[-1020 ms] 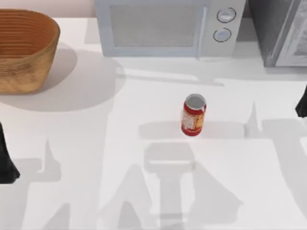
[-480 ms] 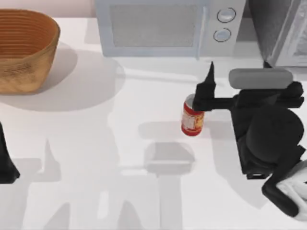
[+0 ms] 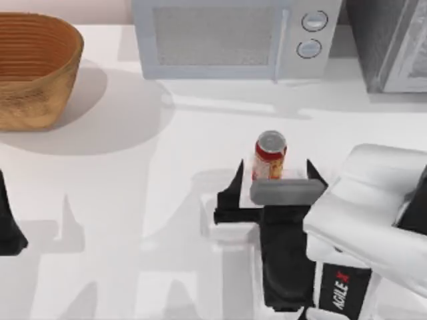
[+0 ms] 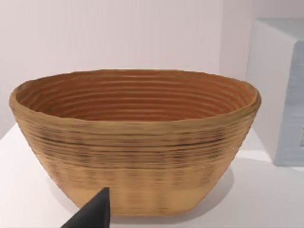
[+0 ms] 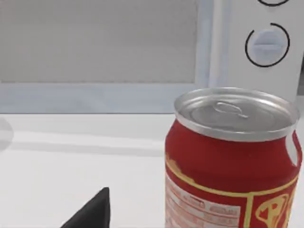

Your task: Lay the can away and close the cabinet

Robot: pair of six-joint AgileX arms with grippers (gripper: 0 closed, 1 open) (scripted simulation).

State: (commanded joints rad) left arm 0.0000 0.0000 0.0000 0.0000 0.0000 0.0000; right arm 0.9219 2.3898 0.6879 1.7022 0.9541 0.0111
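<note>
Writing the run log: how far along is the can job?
Nothing done yet: the small red tin with silver lid stands upright on the white table, before the white microwave. In hand: the right gripper sits at the can, fingers open either side, ungrasped. Left gripper parked at the table's left. Left: grasp, stow, close.

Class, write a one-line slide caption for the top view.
Right end effector open beside the upright can, microwave behind.

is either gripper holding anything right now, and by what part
Nothing is held. The right gripper is open, its fingers either side of the upright can.
</note>
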